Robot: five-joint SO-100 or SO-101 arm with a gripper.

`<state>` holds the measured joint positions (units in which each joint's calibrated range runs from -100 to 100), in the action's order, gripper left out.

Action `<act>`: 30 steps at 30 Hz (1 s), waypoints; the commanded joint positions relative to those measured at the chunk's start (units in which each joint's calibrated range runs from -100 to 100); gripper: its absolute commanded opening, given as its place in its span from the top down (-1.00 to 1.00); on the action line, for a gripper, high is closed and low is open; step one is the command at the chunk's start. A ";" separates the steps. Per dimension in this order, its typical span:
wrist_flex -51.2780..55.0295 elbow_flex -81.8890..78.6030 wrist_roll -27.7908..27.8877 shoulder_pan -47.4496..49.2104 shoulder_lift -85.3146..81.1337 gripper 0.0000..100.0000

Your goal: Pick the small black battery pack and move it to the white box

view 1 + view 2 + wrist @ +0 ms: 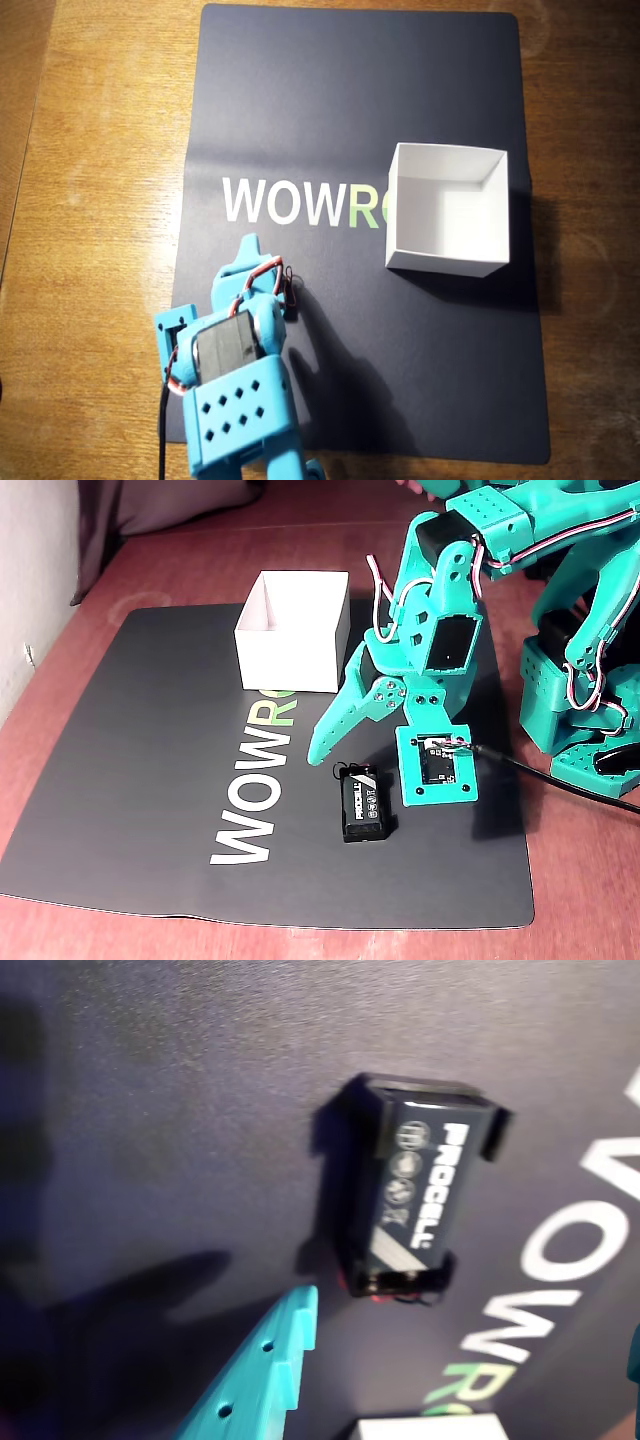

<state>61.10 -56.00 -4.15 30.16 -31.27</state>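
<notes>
A small black battery pack [361, 802] with white PROCELL lettering is seen lying flat on a dark mat [150, 780] printed with large letters, its thin wires at the far end in the fixed view. The turquoise claw [335, 742] is held just above and beside the pack, gripping nothing; it is partly spread. The white box [292, 630] is set further back on the mat, well apart, on a wooden worktop [100, 150]

Battery pack [361, 803]: black plastic, glossy, white printed lettering. White box [292, 630]: matt cardboard, smooth. Mat [330, 110]: dark, matt, finely textured. Table [90, 180]: wood, visible grain, slight sheen. Gripper [330, 742]: teal plastic, matt.
</notes>
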 commanded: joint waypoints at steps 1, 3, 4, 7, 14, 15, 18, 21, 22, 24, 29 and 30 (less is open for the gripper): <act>-0.19 2.89 -0.17 -0.66 2.82 0.31; 0.16 5.07 -0.17 -0.66 4.57 0.31; 0.16 6.07 -0.17 -0.66 5.54 0.31; -0.36 9.33 -0.22 -0.66 9.31 0.31; 0.25 12.42 -0.28 -0.42 14.57 0.31; 0.25 12.33 -0.28 -0.31 14.83 0.31; 0.25 12.05 -0.28 0.16 14.83 0.31; 0.25 11.96 -0.28 0.28 14.66 0.31; 0.25 11.96 -0.28 0.28 14.66 0.32; 0.25 11.87 -0.28 0.40 14.66 0.32; 0.25 11.15 -0.28 0.40 15.18 0.32; 0.25 10.60 -0.28 0.40 15.18 0.32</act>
<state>61.19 -45.82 -4.26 30.28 -15.93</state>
